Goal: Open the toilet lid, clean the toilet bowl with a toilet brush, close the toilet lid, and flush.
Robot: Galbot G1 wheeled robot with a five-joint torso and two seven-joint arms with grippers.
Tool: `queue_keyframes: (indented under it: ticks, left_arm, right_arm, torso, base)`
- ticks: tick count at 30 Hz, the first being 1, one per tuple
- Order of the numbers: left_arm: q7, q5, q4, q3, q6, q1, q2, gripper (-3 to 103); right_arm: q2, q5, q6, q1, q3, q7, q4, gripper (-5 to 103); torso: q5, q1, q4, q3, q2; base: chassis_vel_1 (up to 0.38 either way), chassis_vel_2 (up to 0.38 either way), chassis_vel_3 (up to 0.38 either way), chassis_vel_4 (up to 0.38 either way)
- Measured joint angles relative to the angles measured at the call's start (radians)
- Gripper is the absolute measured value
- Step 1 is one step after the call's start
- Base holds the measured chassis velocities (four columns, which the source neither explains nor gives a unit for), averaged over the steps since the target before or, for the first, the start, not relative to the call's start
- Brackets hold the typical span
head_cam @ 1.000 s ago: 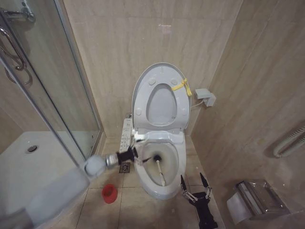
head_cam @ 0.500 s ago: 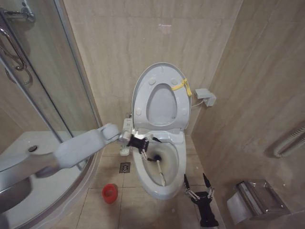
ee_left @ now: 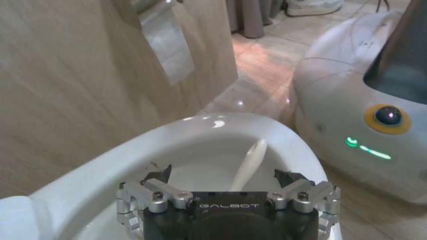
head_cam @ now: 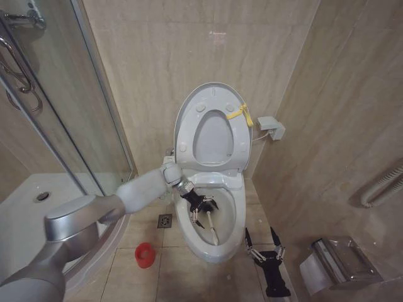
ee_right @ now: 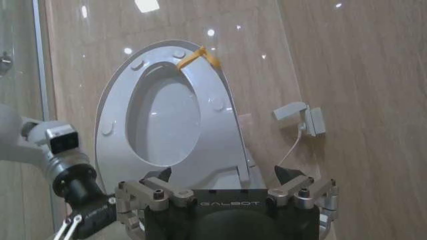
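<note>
Over the toilet bowl, the left end effector reaches down from the robot's left, fingers spread and released around nothing. Just below it the toilet brush lies loose inside the bowl, white handle pointing toward the front rim. Behind, the toilet lid stands upright against the wall. Low on the right, the right end effector hangs released beside the bowl.

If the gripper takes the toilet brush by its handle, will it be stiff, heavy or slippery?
The toilet brush leans in the toilet bowl; its thin handle looks rigid and probably light. Glossy, it may slip or pivot between the open left gripper fingers. The head end is likely heavier.
</note>
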Motion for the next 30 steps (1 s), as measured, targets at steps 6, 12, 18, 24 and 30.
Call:
queue_keyframes:
  ticks: [6,12,18,24,30]
  left_arm:
    - [0.011,0.029,0.061,0.006,-0.008,0.006,-0.056,100]
    - [0.004,0.073,0.155,0.009,-0.028,0.030,-0.140,100]
    - [-0.005,0.112,0.214,0.014,-0.045,0.051,-0.181,100]
    - [-0.008,0.135,0.244,0.013,-0.048,0.053,-0.182,100]
    - [-0.030,0.153,0.300,0.013,-0.060,0.074,-0.201,100]
  right_arm:
    - [0.000,0.007,0.000,-0.002,0.000,0.000,0.003,100]
    - [-0.003,0.018,0.002,-0.007,0.004,0.000,0.006,100]
    - [-0.007,0.030,0.009,-0.010,0.008,-0.002,0.004,100]
    - [-0.005,0.031,0.015,-0.012,0.007,-0.004,-0.001,100]
    - [-0.006,0.033,0.015,-0.014,0.007,-0.005,0.000,100]
  torso:
    - [0.0000,0.000,0.0000,0.000,0.000]
    - [0.0001,0.000,-0.0005,0.000,0.000]
    - [-0.0001,0.000,-0.0001,0.000,0.000]
    - [-0.0001,0.000,0.0000,0.000,0.000]
    - [-0.0003,0.000,0.0000,0.000,0.000]
  base:
    - [0.000,0.000,0.000,0.000]
    - [0.000,0.000,0.000,0.000]
    - [0.000,0.000,0.000,0.000]
    - [0.000,0.000,0.000,0.000]
    - [0.000,0.000,0.000,0.000]
